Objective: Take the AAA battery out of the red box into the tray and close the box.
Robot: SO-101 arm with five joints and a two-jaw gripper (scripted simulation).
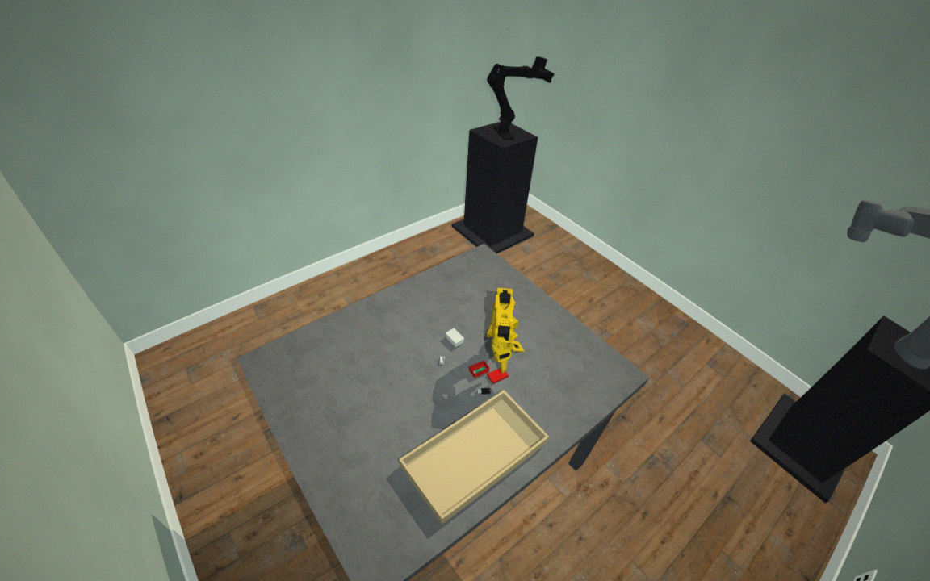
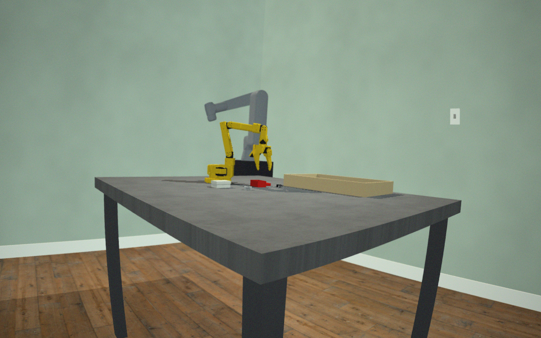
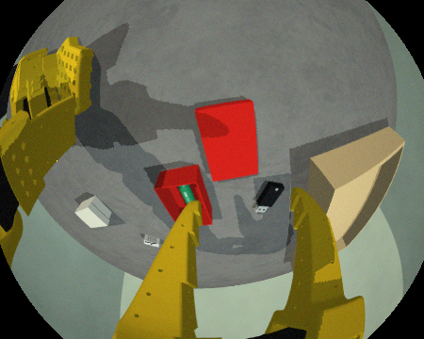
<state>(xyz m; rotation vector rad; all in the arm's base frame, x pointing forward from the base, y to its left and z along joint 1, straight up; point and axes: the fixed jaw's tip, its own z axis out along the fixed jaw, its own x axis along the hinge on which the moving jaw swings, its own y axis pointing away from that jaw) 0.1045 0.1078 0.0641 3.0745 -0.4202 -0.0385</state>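
Observation:
The red box's base (image 1: pixel 471 371) (image 2: pixel 258 183) (image 3: pixel 176 178) stands open side up on the table. The green AAA battery (image 1: pixel 479 370) (image 3: pixel 186 192) lies inside it, partly hidden by a fingertip in the wrist view. The red lid (image 1: pixel 498 375) (image 2: pixel 268 184) (image 3: pixel 231 141) lies flat beside the base, off it. The tan tray (image 1: pixel 471 458) (image 2: pixel 335 186) (image 3: pixel 358 160) shows nothing inside in the top view. My gripper (image 2: pixel 264 169) (image 3: pixel 246 198) is open and empty, pointing down above the table near the base and lid. In the wrist view one finger overlaps the base's edge.
A black USB stick (image 1: pixel 485 390) (image 2: pixel 279 185) (image 3: pixel 270 194) lies between the red parts and the tray. A closed white box (image 1: pixel 454 337) (image 2: pixel 220 184) (image 3: pixel 94 213) and a small whitish item (image 1: pixel 441 360) (image 2: pixel 247 188) (image 3: pixel 151 240) lie on the base's other side.

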